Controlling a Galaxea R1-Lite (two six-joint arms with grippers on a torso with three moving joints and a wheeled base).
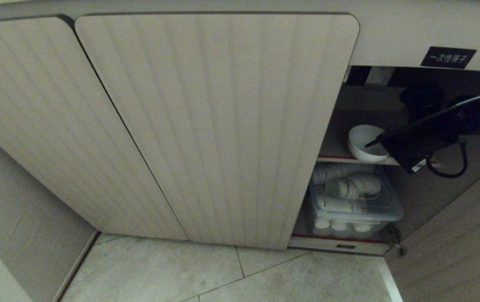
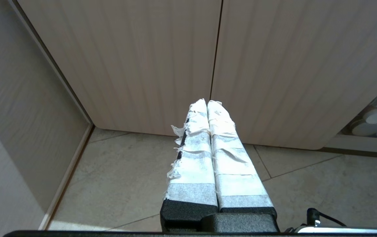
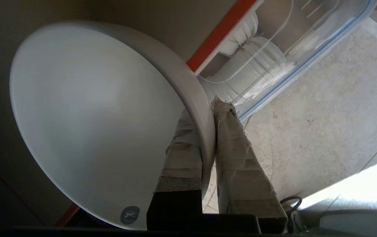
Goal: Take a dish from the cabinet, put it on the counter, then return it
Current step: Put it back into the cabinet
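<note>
Two ribbed beige doors (image 1: 206, 126) fill the left and middle of your head view, both closed against the cabinet (image 1: 390, 33), with pale floor tiles (image 1: 223, 272) below them. Your left gripper (image 2: 207, 102) hangs low in front of those doors, its tape-wrapped fingers (image 2: 224, 158) pressed together on nothing.

Further right the cabinet stands open. On the upper, red-edged shelf (image 1: 334, 158) you see the dish (image 1: 363, 142): a small, plain white round bowl, glossy, with deep curved sides and a thin rim. It sits at the shelf's front edge, tipped a little. From your right wrist camera its smooth inside fills much of the view, and a small round grey sticker (image 3: 130, 214) shows on the wall near the rim.

Your right gripper (image 3: 213, 105) reaches in from the right and pinches the bowl's rim, one taped finger (image 3: 183, 154) inside the bowl and the other against the outer wall.

Below the shelf, a clear lidded plastic box (image 1: 355, 205) holds stacked white ribbed cups (image 1: 351, 186). Above the opening, at the far right, a small black label (image 1: 448, 57) carries white characters.
</note>
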